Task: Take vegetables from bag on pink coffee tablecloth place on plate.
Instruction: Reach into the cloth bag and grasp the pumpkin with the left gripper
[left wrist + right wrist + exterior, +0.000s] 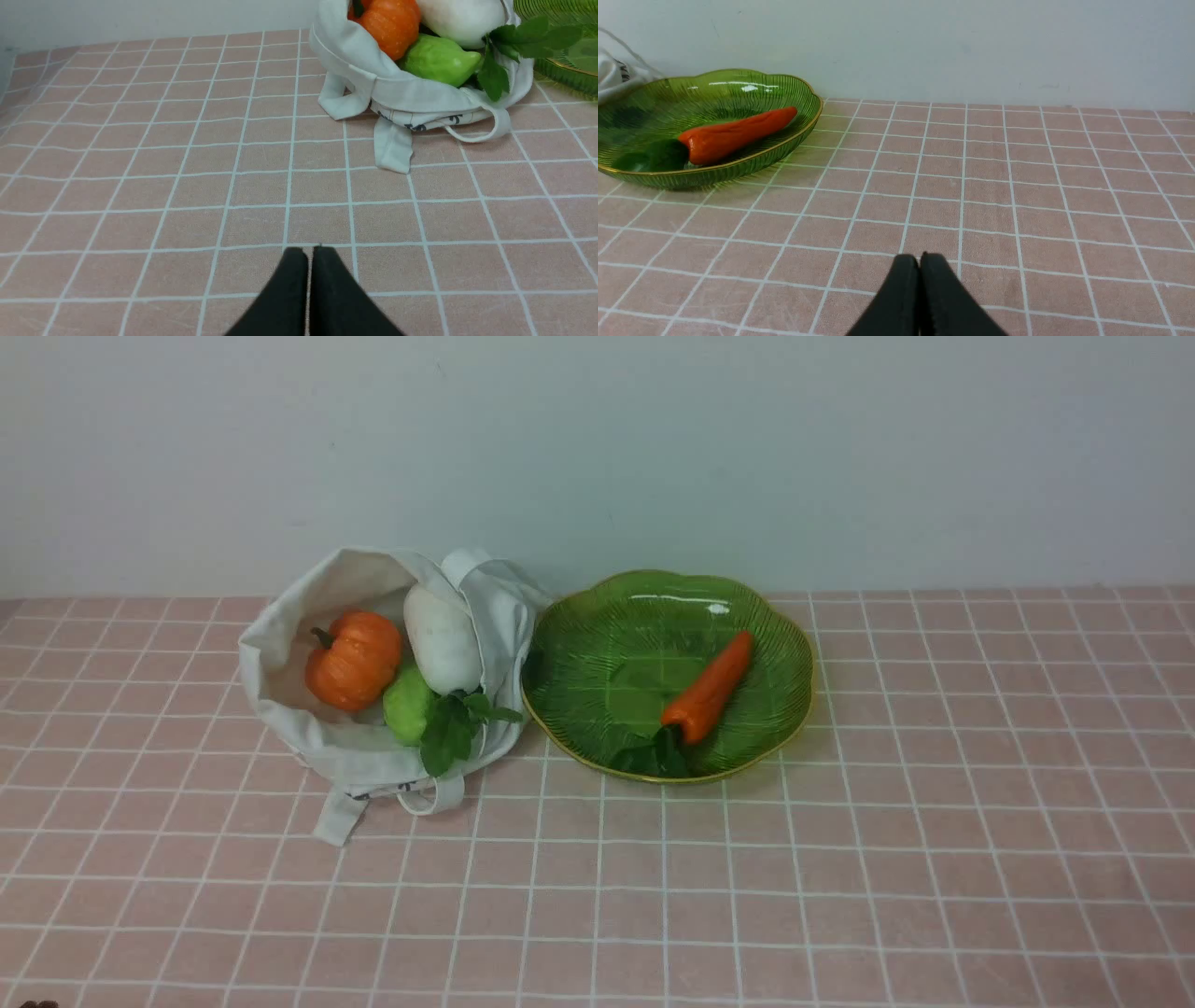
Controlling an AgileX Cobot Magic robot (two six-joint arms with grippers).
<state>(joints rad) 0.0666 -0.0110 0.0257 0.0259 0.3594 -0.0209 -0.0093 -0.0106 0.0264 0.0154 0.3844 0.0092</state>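
Note:
The off-white bag point(280, 653) lies open on the pink coffee tablecloth point(840, 859). In it are an orange pumpkin point(355, 659), a white radish point(441, 639) with green leaves, and a light-green vegetable point(407, 706). They also show in the left wrist view: the pumpkin point(390, 23), the radish point(460, 18), the green one point(439, 59). The green plate point(607, 653) beside the bag holds an orange carrot point(711, 689), also seen in the right wrist view point(733, 134). My left gripper point(310, 249) is shut and empty, short of the bag. My right gripper point(920, 256) is shut and empty, apart from the plate point(738, 93).
A pale wall point(840, 457) stands right behind the bag and the plate. The bag's strap handles point(338, 817) trail onto the cloth toward me. Neither arm shows in the front view.

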